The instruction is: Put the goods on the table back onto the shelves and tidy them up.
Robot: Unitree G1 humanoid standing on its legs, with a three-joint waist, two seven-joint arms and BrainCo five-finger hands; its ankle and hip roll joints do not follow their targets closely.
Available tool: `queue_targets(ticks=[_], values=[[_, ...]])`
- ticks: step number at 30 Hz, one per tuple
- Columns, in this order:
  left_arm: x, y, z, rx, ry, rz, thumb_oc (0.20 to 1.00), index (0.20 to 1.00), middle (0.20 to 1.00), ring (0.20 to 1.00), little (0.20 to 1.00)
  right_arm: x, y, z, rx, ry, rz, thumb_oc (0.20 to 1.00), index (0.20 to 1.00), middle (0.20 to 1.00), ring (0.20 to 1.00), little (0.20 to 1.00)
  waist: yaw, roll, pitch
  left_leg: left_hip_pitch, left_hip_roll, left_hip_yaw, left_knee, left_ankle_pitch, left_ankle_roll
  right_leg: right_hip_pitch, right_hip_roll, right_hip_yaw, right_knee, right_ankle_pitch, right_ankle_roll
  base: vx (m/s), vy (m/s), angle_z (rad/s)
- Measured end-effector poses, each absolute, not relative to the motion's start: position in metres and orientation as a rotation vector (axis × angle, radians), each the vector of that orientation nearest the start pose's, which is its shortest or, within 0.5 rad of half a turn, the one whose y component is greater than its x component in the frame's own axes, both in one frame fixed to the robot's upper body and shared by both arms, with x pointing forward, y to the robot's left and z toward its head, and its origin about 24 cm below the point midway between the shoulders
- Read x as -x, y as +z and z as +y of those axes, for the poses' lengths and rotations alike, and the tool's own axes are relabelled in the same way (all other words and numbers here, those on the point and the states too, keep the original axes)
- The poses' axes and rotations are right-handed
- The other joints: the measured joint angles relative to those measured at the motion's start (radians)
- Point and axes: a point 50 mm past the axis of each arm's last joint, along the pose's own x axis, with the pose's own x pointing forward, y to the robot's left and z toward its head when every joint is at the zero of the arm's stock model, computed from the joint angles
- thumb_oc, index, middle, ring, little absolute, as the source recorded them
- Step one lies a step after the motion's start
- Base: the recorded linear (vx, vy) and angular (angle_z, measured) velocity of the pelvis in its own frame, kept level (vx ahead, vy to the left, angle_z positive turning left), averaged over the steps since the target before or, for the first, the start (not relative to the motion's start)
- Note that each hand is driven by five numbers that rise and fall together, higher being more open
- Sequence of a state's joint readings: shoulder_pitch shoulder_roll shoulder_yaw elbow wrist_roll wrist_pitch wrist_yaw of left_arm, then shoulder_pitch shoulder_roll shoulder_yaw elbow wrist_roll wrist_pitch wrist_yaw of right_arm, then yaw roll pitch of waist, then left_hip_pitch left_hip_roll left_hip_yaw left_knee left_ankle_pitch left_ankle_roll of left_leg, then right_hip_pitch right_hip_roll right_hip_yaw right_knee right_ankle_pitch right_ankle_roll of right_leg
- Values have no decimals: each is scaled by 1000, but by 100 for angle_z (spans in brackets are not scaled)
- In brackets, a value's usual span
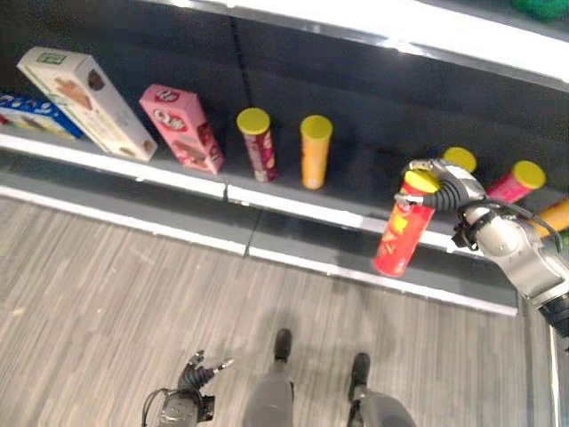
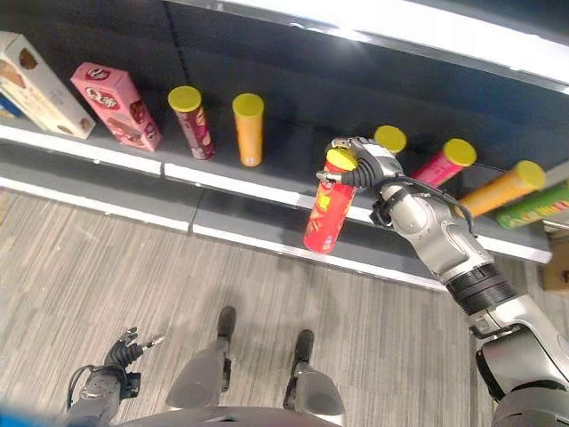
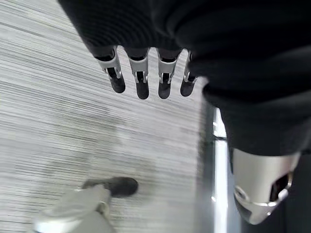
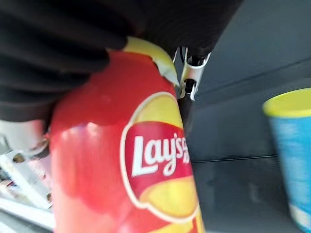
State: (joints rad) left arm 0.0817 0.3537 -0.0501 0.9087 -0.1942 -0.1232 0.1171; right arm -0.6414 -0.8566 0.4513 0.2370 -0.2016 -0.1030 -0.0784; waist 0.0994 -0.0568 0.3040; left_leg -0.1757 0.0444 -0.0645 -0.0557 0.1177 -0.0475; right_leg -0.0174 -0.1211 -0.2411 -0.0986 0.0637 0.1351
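Note:
My right hand [image 2: 369, 165] is shut on the top end of a red chip can with a yellow lid [image 2: 329, 209]. The can hangs tilted just in front of the low dark shelf [image 1: 178, 182], its lower end over the white front edge. Close up, the red can [image 4: 126, 160] shows under my fingers [image 4: 189, 77]. My left hand [image 1: 197, 372] hangs low over the floor, fingers [image 3: 141, 82] relaxed and holding nothing.
On the shelf stand a blue box [image 1: 36, 114], a cream box [image 1: 84, 102], a pink box [image 1: 182, 129], a dark red can [image 1: 258, 142] and an orange can [image 1: 314, 151]. Right of my hand lean a pink can [image 1: 516, 181], an orange can [image 2: 502, 189] and a green one [image 2: 533, 209]. A blue can [image 4: 291, 145] stands nearby.

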Motion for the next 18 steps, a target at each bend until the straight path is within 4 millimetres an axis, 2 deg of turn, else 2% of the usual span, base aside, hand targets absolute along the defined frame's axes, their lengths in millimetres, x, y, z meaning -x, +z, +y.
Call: queue_targets(ticks=[2, 4, 6, 8, 11, 15, 18], values=[[-132, -118, 278, -233, 311, 836, 1000, 1000, 1000, 1000, 1000, -345, 190, -214, 1181, 112, -387, 200, 200, 200, 200, 200, -1, 7, 3, -7, -1, -29, -13, 10, -2, 6, 0, -29, 0, -9, -1, 48, -70, 53], [-130, -119, 278, -233, 314, 841, 1000, 1000, 1000, 1000, 1000, -348, 197, -215, 1196, 83, -408, 200, 200, 200, 200, 200, 31, 11, 8, -16, -3, -37, -14, 12, -3, 2, 1, -33, 0, -14, 1, 55, -82, 21], [-132, -119, 275, -237, 300, 837, 1000, 1000, 1000, 1000, 1000, -354, 201, -226, 1207, 21, -383, 200, 200, 200, 200, 200, 42, 16, 10, -23, -13, -62, -15, 14, -4, 8, -2, -56, -2, -23, 3, 36, -44, 29], [-128, -121, 275, -238, 301, 852, 1000, 1000, 1000, 1000, 1000, -356, 206, -227, 1210, -9, -392, 200, 200, 200, 200, 200, 58, 20, 12, -33, -16, -76, -17, 16, -6, 7, -3, -70, 0, -27, 7, 72, -75, 24], [-131, -119, 269, -202, 304, 825, 1000, 1000, 1000, 1000, 1000, -365, 212, -255, 1283, -167, -330, 200, 200, 200, 200, 200, 75, 28, 17, -51, -20, -102, -33, 27, -8, -4, -6, -94, -2, -32, 10, 30, -18, 30], [-140, -116, 258, -214, 263, 784, 1000, 1000, 1000, 1000, 1000, -362, 223, -266, 1351, -333, -401, 200, 200, 200, 200, 200, 82, 60, 44, -93, -31, -125, -33, 40, -5, -33, -10, -116, -1, -33, 11, 11, -1, 19], [-149, -113, 253, -220, 244, 759, 1000, 1000, 1000, 1000, 1000, -359, 219, -273, 1418, -424, -414, 200, 200, 200, 200, 200, 92, 81, 64, -101, -35, -134, -33, 42, -3, -36, -11, -124, 0, -33, 11, 1, 1, 8]])
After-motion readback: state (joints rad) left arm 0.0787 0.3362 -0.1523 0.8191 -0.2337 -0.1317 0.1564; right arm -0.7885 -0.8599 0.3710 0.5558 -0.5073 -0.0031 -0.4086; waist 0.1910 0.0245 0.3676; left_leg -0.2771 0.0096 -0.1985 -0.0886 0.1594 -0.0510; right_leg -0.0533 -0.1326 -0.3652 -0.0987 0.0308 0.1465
